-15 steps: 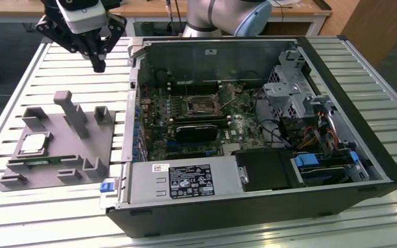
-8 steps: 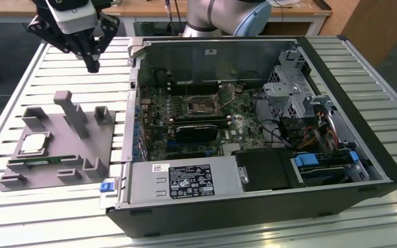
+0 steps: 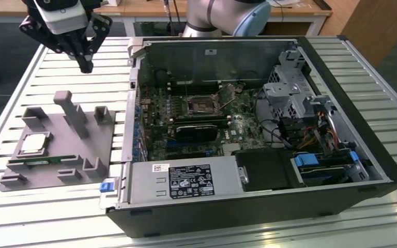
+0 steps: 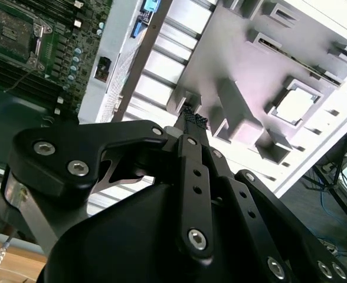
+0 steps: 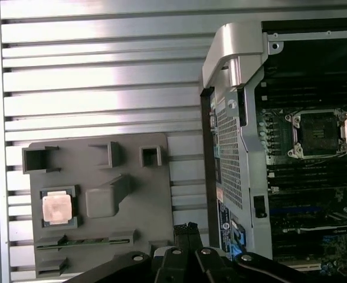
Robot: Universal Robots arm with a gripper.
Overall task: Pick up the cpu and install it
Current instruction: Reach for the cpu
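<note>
Gripper (image 3: 86, 66) hangs vert., tips down (fingers (image 4: 187, 117) together).

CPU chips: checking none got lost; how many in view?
1. The cpu lies in a recess of the grey fixture, at the exterior view's left of the computer case. None looks hidden.

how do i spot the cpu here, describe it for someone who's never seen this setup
Beside the open computer case, on the exterior view's left, lies a grey holder plate with raised blocks. The cpu sits in its square pocket: a flat silver-grey square, unlike the long thin green memory stick slotted alongside it.
</note>
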